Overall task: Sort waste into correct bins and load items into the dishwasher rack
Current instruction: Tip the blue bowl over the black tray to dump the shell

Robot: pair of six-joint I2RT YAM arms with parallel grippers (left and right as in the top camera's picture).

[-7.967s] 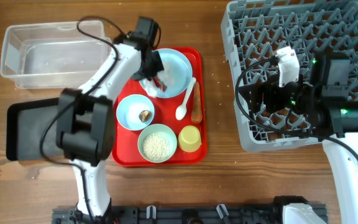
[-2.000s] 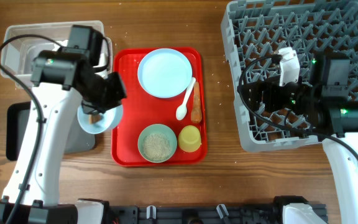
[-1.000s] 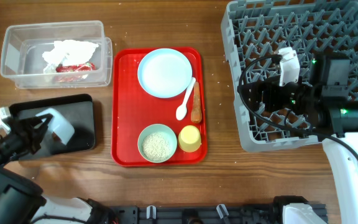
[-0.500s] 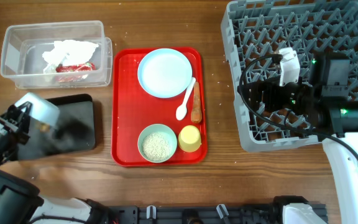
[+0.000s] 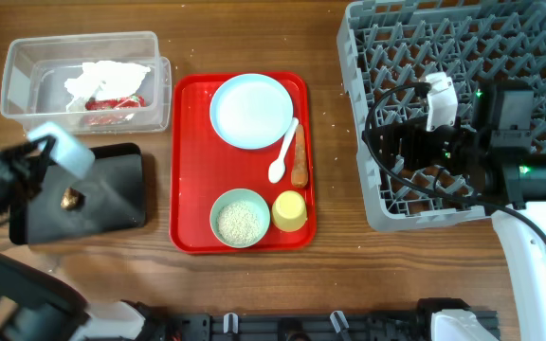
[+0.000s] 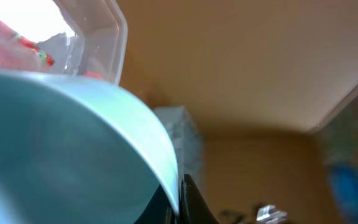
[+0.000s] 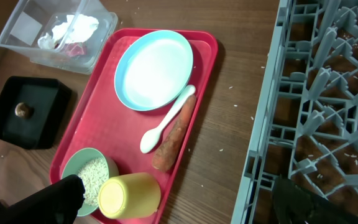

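- Wooden table (image 5: pixel 254 279); small brown nut-like scrap (image 5: pixel 67 199) is seen in shallow black rectangular tray (image 5: pixel 112 194);
- left gripper (image 5: pixel 38 159) is clamped on light-blue round bowl (image 6: pixel 73 137);
- right gripper (image 7: pixel 178 186) is spread wide

Wood-grain surface (image 5: pixel 330 284); clear glossy plastic tub (image 5: pixel 17 90); smooth glossy red plastic tray (image 5: pixel 192 142); matt black tray (image 5: pixel 121 204); grey plastic rack (image 5: pixel 396 28).

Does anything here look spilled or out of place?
Yes. Tiny white grains lie scattered on the bare table between the red tray and the grey rack, as if spilled. A carrot stick lies loose beside the spoon.
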